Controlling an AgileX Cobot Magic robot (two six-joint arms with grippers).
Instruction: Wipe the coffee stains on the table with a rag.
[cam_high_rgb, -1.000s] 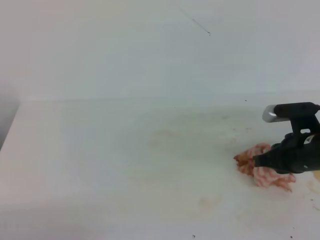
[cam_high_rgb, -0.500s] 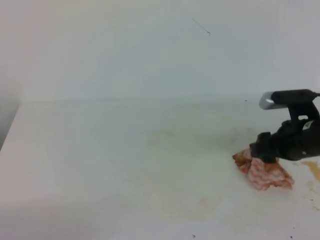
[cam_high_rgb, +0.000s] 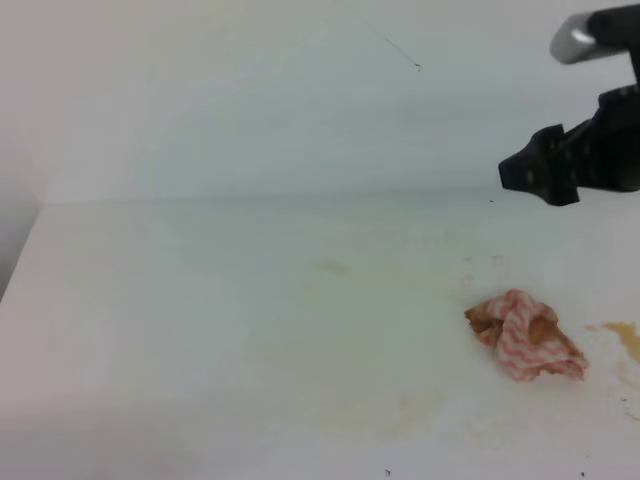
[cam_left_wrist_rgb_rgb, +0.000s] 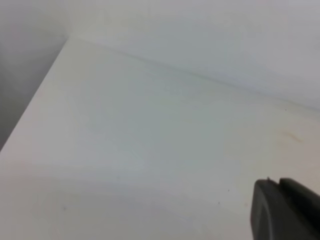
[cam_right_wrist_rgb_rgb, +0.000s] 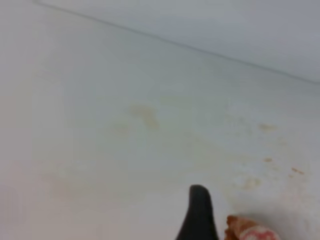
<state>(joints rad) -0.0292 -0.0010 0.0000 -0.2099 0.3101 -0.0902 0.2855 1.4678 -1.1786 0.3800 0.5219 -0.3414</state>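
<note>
While the rag (cam_high_rgb: 524, 335) lies loose on the table (cam_high_rgb: 200, 300), right gripper (cam_high_rgb: 535, 175) hangs above it, holding nothing.
Left gripper (cam_left_wrist_rgb_rgb: 285, 210): state unclear. Faint stains (cam_high_rgb: 335, 267) mid-table; rag right; right jaw spread unclear.

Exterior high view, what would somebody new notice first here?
Most striking is the crumpled pink-red and white striped rag, lying alone on the wide white table toward its right side. The black right gripper hangs in the air above it, empty. An orange-brown coffee blotch sits just right of the rag at the picture's edge, and fainter brownish smudges mark the middle.
</note>
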